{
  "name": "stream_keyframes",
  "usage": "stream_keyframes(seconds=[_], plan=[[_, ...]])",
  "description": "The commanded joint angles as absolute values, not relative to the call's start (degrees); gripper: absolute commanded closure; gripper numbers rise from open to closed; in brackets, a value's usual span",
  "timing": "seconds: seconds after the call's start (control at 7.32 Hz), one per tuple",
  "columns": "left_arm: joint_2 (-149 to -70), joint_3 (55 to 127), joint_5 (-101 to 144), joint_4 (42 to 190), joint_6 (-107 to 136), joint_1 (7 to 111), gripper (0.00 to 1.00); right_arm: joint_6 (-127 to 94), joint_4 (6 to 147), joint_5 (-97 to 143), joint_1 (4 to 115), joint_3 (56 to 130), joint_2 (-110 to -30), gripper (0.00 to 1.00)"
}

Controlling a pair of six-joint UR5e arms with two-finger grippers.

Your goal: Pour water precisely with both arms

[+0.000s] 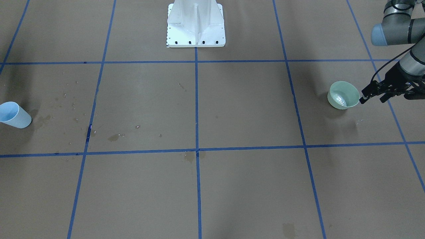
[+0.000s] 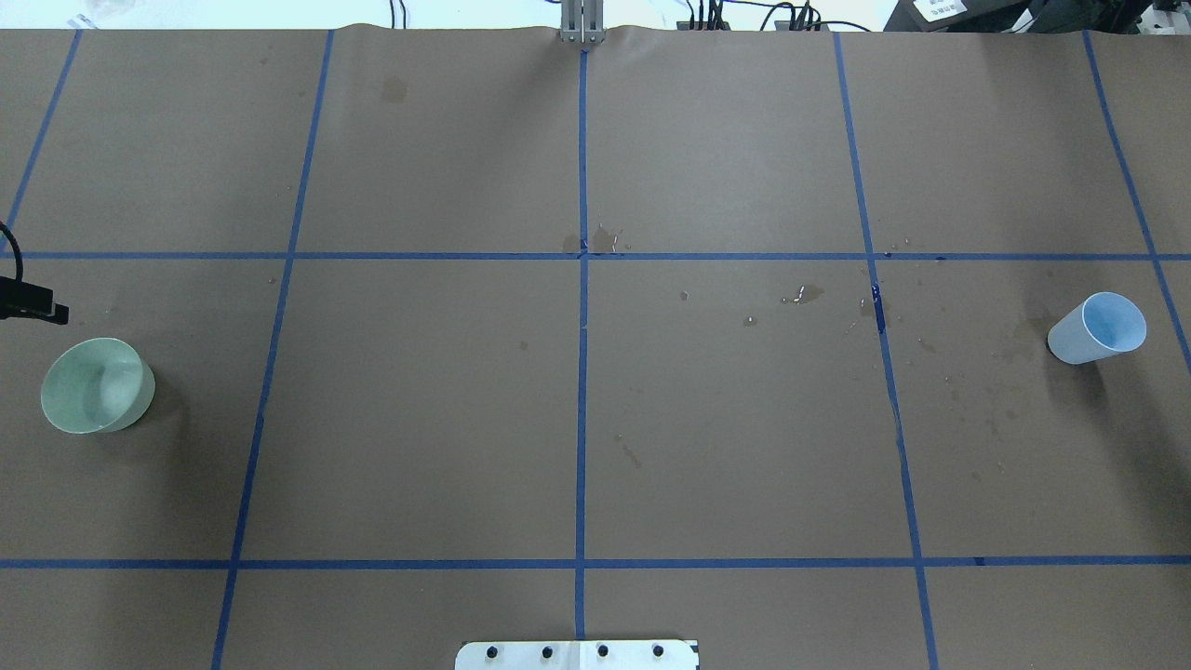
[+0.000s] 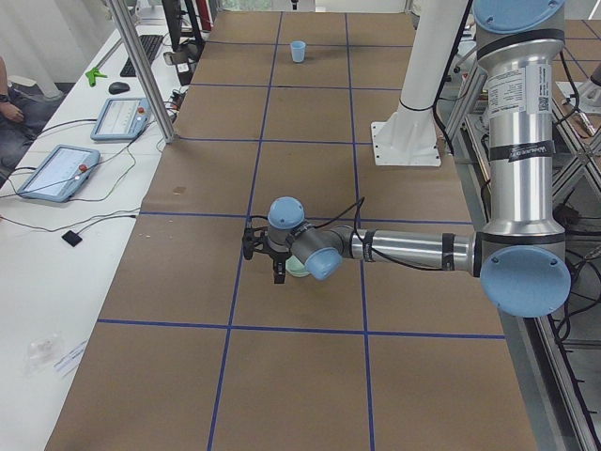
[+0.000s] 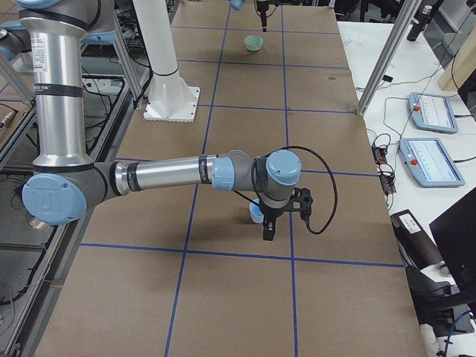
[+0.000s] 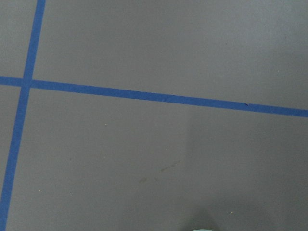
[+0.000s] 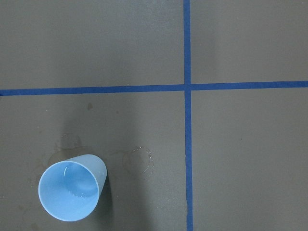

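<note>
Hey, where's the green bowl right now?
In the overhead view the green bowl stands upright at the far left, on the robot's left side. It is right next to the left tool and far across from the blue cup.

Water (image 1: pixel 339 98) in bowl (image 2: pixel 140 398) left, cup (image 2: pixel 1098 328) right

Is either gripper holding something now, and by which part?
Nothing is held: the green bowl and blue cup stand free, left gripper beside the bowl.

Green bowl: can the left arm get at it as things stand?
Probably yes. The left gripper hovers right beside the green bowl, apart from it, with nothing between them. The bowl stands upright and alone on the table.
</note>
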State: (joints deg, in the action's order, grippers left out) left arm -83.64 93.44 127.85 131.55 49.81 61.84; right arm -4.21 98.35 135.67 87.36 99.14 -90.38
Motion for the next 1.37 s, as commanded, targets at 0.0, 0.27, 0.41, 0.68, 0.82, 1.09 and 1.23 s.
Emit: stream_keyframes(seconds=[0.0, 0.27, 0.41, 0.68, 0.82, 1.09, 1.23], plan=[[-83.50, 93.16, 127.62, 132.10, 49.92, 58.72, 0.01, -4.22, 98.35, 135.62, 87.36, 99.14, -90.44, 0.01], [-82.80, 93.16, 127.70, 132.10, 49.66, 57.14, 0.01, -4.22, 98.35, 135.62, 87.36, 99.05, -90.44, 0.01], [-81.84, 93.16, 127.62, 132.71, 49.66, 56.35, 0.01, -4.22, 98.35, 135.62, 87.36, 99.05, -90.44, 0.01], [-80.86, 93.16, 127.62, 132.89, 49.66, 56.16, 0.13, -4.22, 98.35, 135.62, 87.36, 99.05, -90.44, 0.01], [-80.34, 93.16, 127.62, 132.98, 49.66, 56.08, 0.28, -4.22, 98.35, 135.62, 87.36, 99.05, -90.44, 0.01], [-80.25, 93.16, 127.71, 132.98, 49.83, 55.99, 0.45, -4.13, 98.35, 135.61, 87.36, 98.97, -90.44, 0.01], [-80.24, 93.16, 127.79, 132.98, 49.83, 55.99, 0.46, -4.13, 98.35, 135.62, 87.36, 99.05, -90.44, 0.01]])
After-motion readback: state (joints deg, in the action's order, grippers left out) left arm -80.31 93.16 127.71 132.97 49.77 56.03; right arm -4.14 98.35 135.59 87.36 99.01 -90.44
